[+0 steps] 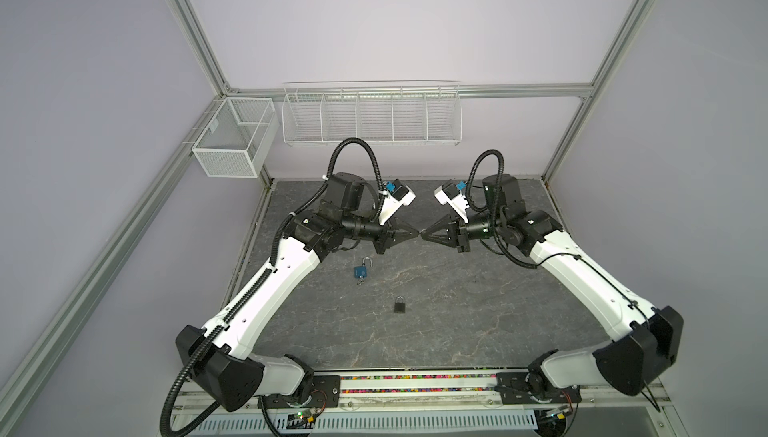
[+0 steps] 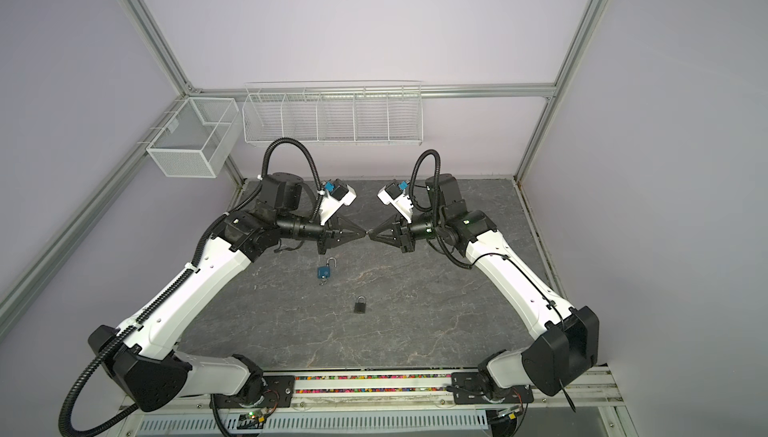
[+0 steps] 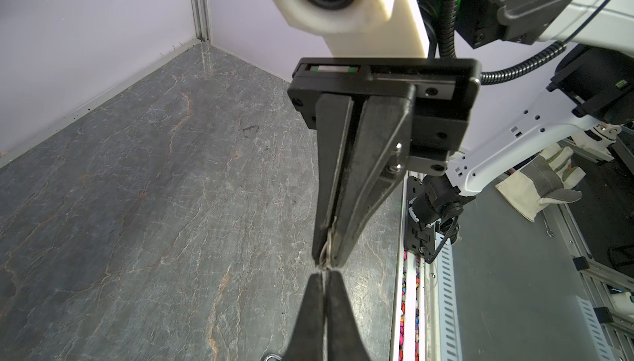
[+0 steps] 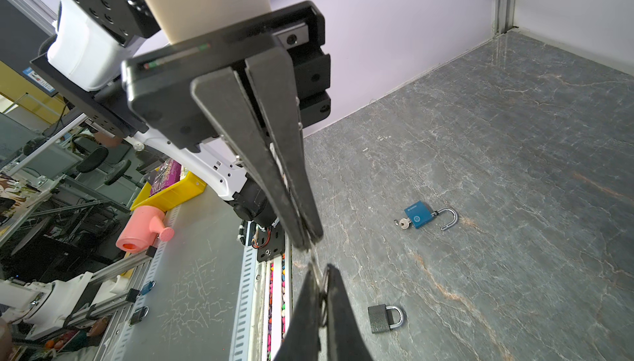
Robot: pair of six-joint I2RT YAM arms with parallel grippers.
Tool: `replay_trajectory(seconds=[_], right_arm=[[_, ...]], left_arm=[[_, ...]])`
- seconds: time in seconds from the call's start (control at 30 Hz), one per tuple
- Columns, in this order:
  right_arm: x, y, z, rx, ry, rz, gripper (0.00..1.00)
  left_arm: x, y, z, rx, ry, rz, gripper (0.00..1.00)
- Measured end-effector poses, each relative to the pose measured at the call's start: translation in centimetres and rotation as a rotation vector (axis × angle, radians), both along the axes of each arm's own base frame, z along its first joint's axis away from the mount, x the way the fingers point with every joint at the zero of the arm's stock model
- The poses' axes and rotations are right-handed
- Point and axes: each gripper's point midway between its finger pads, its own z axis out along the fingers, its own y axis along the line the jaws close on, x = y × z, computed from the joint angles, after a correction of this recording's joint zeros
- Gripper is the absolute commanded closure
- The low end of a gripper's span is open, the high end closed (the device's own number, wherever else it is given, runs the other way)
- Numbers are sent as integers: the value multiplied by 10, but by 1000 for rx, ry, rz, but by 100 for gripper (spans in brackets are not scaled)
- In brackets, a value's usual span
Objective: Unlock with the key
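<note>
Key, seemingly, in right gripper; padlock lettering unreadable

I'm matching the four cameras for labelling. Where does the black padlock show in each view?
In a top view: black padlock, centre, below and right of the blue padlock.
In a top view: black padlock, same place, slightly further left in the picture.
Left wrist: not in it.
Right wrist: black padlock, nearer the coloured strip than the blue padlock is.
Shared landmark: the coloured strip along the front, seen in all four.
</note>
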Motion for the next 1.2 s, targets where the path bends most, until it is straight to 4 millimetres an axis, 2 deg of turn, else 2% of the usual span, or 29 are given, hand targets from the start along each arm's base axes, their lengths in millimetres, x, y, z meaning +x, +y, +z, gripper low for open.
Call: replay_trajectory(seconds=[0.13,0.2,0.27,0.37,0.43,0.67,0.87,0.93,1.1,1.2], right_arm=[[1,0,0,4,6,-6,93],[2,1,-1,11,10,-10,93],[3,2,-2,19,18,-16,93],[3,1,-6,21,33,-34,93],[3,0,-6,25,33,-51,93],[9,-9,-2,31,-2,-162,93],[18,-10,0,56,2,-247,93],[22,-7,1,77,36,-275,93],[21,9,-2,142,144,-315,93],[17,18,-7,164,201,-329,93]], left_arm=[[1,0,0,3,-2,7,99],[3,1,0,7,-7,16,85],[6,1,0,10,-13,31,65],[12,1,3,2,-13,64,51],[17,3,7,-16,-19,99,47],[31,24,19,-133,30,288,45],[32,34,35,-304,115,404,44],[32,37,36,-365,133,422,44],[38,39,26,-460,200,472,45],[43,36,24,-516,235,475,50]])
